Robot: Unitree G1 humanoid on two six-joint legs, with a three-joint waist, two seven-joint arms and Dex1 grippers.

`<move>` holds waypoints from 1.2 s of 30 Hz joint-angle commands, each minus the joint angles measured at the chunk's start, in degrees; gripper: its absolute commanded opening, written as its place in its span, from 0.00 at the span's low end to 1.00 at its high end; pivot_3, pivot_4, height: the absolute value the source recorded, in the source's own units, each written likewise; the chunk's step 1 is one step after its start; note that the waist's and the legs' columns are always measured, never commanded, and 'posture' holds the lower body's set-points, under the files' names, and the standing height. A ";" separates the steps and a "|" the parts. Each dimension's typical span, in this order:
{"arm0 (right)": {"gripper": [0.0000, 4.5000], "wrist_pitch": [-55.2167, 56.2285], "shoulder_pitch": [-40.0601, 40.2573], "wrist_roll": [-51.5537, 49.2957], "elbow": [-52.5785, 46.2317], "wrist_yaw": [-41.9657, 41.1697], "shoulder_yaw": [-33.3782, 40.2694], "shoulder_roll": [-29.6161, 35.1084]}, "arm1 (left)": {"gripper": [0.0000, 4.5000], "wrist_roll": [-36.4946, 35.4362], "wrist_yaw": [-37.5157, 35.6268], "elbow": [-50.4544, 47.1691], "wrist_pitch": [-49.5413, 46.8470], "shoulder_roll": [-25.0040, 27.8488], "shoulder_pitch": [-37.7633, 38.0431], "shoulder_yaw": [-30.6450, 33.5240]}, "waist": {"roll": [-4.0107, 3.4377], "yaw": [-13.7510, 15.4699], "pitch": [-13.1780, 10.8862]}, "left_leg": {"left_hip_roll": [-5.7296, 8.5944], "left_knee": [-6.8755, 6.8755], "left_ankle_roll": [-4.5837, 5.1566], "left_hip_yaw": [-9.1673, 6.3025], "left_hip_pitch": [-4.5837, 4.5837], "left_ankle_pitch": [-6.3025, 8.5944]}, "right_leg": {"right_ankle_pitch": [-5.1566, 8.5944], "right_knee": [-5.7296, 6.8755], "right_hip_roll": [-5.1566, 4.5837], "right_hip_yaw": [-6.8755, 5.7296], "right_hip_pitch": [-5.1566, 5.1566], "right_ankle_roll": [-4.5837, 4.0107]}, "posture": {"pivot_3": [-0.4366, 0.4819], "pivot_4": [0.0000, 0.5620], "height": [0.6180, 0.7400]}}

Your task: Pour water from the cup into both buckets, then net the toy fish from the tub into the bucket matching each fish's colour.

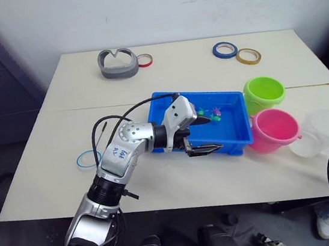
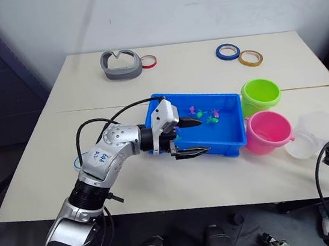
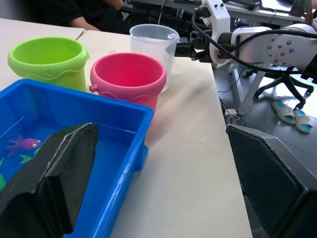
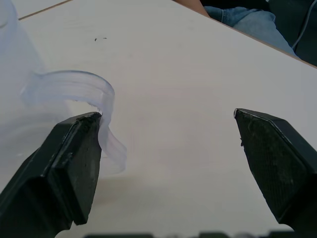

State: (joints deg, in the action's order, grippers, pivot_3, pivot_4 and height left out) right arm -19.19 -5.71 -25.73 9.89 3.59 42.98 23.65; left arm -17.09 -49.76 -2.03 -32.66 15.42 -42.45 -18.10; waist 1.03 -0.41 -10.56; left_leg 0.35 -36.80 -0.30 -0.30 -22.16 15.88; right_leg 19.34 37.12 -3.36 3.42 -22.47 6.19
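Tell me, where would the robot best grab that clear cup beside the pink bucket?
Probably by its handle, the curved loop sticking out from the clear cup toward the table's near right edge. The right gripper already has open fingers there, one finger touching the loop, so come from that near right side.

A cream table (image 1: 217, 61) backs onto a white wall, with a grey heart-shaped holder (image 1: 118, 63) at its far edge, a red tape ring (image 1: 144, 59) just beside it, and blue (image 1: 225, 49) and tan (image 1: 248, 56) tape rings farther along.
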 commanded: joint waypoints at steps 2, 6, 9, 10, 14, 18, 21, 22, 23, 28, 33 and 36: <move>0.99 2.08 -0.45 0.12 -0.29 0.21 0.96 0.97 | 1.00 0.16 0.48 -2.71 0.42 0.22 -0.43 0.78 | 0.00 0.01 0.00 | -0.01 -0.01 0.00 -0.01 0.00 0.00 | 0.00 0.00 0.01 0.00 0.00 0.00 | 0.48 0.27 1.00; 0.81 2.99 -0.30 0.56 -0.36 -0.09 0.54 0.97 | 1.00 0.21 0.86 -2.37 0.79 0.07 -0.50 1.14 | 0.00 0.00 0.00 | -0.01 -0.02 0.00 0.00 0.00 0.00 | 0.00 0.00 0.00 0.01 0.00 0.00 | 0.48 0.27 1.00; 0.48 3.20 -0.21 0.50 -0.41 -0.10 0.34 0.92 | 1.00 0.14 0.88 -2.28 0.99 0.07 -0.52 1.26 | 0.00 0.02 0.00 | -0.01 -0.02 0.00 0.00 -0.01 0.00 | 0.00 0.00 0.00 0.01 0.00 0.00 | 0.48 0.27 1.00; 0.34 3.17 -0.13 0.43 -0.55 -0.21 0.25 0.88 | 1.00 0.06 0.89 -2.24 1.06 0.05 -0.55 1.34 | 0.00 0.02 0.00 | -0.01 -0.02 0.00 0.00 -0.01 0.00 | 0.00 0.00 0.00 0.01 0.00 0.00 | 0.48 0.27 1.00; 0.02 3.08 0.23 0.22 -1.09 -0.45 0.14 0.78 | 1.00 0.11 0.73 -2.12 1.72 0.04 -0.52 1.25 | 0.00 0.03 0.00 | -0.01 -0.06 0.01 0.00 -0.01 0.01 | 0.00 -0.01 -0.01 0.01 0.02 0.00 | 0.48 0.27 1.00; 0.02 2.82 0.38 -0.32 -1.80 -0.99 0.23 0.76 | 1.00 0.18 0.50 -2.00 2.21 0.08 -0.52 1.17 | 0.00 0.26 0.00 | -0.01 -0.15 0.04 -0.06 -0.03 0.03 | -0.01 -0.03 -0.02 -0.02 0.08 0.02 | 0.48 0.27 1.00; 0.02 1.72 0.29 -1.04 -2.73 -1.78 0.05 1.22 | 1.00 0.47 0.33 -0.71 3.82 0.27 -1.58 1.86 | 0.00 0.14 0.00 | 0.00 -0.17 0.07 -0.01 -0.04 0.04 | -0.02 -0.03 -0.02 0.01 0.08 0.04 | 0.48 0.27 1.00; 0.02 1.07 0.13 -1.44 -3.09 -2.13 0.03 1.56 | 1.00 0.76 0.32 0.68 4.84 0.54 -2.69 2.61 | 0.00 0.13 0.00 | 0.00 -0.17 0.06 -0.01 -0.03 0.04 | -0.02 -0.03 -0.02 0.01 0.08 0.04 | 0.48 0.27 1.00; 0.02 0.42 -0.13 -1.88 -3.47 -2.62 0.04 2.13 | 1.00 1.11 0.16 2.77 6.07 1.14 -4.35 3.65 | 0.01 0.14 0.00 | -0.01 -0.17 0.06 -0.02 -0.03 0.04 | -0.02 -0.02 -0.02 0.00 0.08 0.04 | 0.48 0.27 1.00; 0.02 -2.03 -1.76 -2.87 -4.73 -5.51 -0.49 5.94 | 1.00 -0.21 -6.95 10.60 7.49 7.27 -11.00 7.17 | -0.01 -0.26 -0.01 | -0.01 -0.17 0.06 0.03 -0.03 0.04 | -0.02 0.01 0.21 -0.03 0.02 0.04 | 0.48 0.27 1.00; 0.02 -3.68 -2.33 -1.84 -5.24 -8.86 -1.96 10.98 | 1.00 -3.71 -14.57 6.44 1.55 14.18 -10.01 8.20 | -0.08 -1.09 -0.05 | -0.03 -0.13 0.08 0.05 -0.10 0.05 | -0.02 -0.04 0.09 -0.03 -0.03 0.05 | 0.48 0.27 1.00; 0.02 -3.48 -2.90 -0.57 -4.85 -10.80 -2.75 14.07 | 1.00 -5.39 -16.66 1.46 -1.45 17.41 -6.70 8.63 | -0.09 -1.17 -0.05 | -0.03 -0.14 0.10 0.01 -0.13 0.06 | -0.02 -0.06 -0.04 -0.01 -0.03 0.05 | 0.48 0.27 1.00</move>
State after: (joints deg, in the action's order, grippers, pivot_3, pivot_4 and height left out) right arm -23.74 -7.91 -26.94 7.26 -5.95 39.68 35.24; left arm -20.45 -64.90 3.44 -32.66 31.75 -49.70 -10.53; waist 0.94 -1.58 -10.61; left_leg 0.31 -36.95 -0.20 -0.30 -22.30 15.94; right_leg 19.32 37.06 -3.41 3.42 -22.51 6.24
